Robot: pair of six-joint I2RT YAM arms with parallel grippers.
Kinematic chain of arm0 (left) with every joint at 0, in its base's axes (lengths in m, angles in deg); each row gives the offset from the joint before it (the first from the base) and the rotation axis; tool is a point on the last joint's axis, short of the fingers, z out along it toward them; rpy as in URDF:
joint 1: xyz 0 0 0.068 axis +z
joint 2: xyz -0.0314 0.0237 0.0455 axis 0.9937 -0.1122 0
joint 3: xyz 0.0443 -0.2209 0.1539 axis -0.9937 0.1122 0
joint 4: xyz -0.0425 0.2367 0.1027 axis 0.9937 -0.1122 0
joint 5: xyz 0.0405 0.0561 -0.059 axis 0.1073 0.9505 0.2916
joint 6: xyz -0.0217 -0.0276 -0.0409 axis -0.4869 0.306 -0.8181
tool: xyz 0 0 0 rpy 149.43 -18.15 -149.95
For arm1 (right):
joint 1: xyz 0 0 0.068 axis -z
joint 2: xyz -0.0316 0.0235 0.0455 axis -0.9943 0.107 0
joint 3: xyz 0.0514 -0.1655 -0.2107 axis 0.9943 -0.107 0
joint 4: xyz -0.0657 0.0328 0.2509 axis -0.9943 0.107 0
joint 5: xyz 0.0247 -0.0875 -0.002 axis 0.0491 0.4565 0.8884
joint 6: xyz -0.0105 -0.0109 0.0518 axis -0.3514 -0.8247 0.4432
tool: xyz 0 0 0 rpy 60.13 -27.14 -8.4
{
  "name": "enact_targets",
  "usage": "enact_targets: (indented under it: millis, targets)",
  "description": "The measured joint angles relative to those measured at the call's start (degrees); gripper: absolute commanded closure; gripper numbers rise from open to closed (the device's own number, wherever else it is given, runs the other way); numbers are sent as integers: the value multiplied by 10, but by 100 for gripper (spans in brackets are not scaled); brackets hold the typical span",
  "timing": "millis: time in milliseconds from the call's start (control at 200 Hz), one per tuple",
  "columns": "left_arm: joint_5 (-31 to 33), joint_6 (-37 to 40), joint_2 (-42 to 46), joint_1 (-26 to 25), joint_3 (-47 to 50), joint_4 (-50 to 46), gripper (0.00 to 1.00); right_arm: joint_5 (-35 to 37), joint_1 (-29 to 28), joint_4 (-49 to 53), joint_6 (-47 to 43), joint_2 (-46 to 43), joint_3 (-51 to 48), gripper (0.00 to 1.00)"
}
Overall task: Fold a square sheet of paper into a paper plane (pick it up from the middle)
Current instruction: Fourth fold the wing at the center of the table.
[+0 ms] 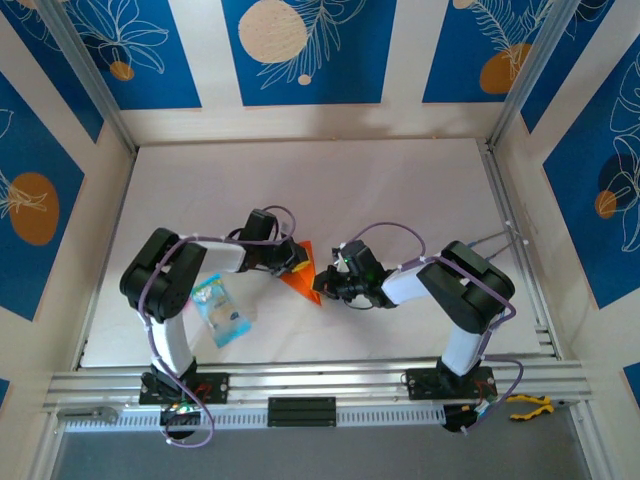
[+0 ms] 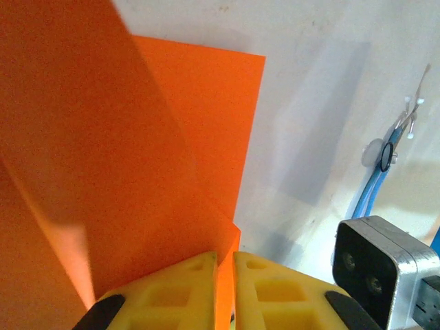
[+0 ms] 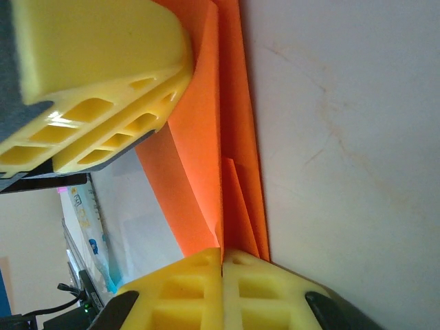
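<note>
Folded paper [image 1: 304,276] is over the worktop [image 1: 400,200] middle, toward its near edge. Left pincer [image 2: 225,261] is slightly open at the paper; right pincer [image 3: 221,254] pinches its folded layers. Packet [image 1: 220,310] lies near-left.

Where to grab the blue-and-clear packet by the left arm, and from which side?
Pinch the packet at its right long edge, coming straight down. It lies flat on the table, so no side face to clamp; that edge faces bare table, while the left arm crowds the other. Probably needs a fingertip slid under.
</note>
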Motion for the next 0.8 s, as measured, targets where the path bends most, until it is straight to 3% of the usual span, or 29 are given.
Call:
enact_targets:
  millis: [480,800]
  targets:
    - [-7,15,-21,-1,-21,-16,86,-9,2,4,3,2,3,91]
    - [-9,26,-25,-2,-25,-21,87,-13,-6,105,-15,-22,29,84]
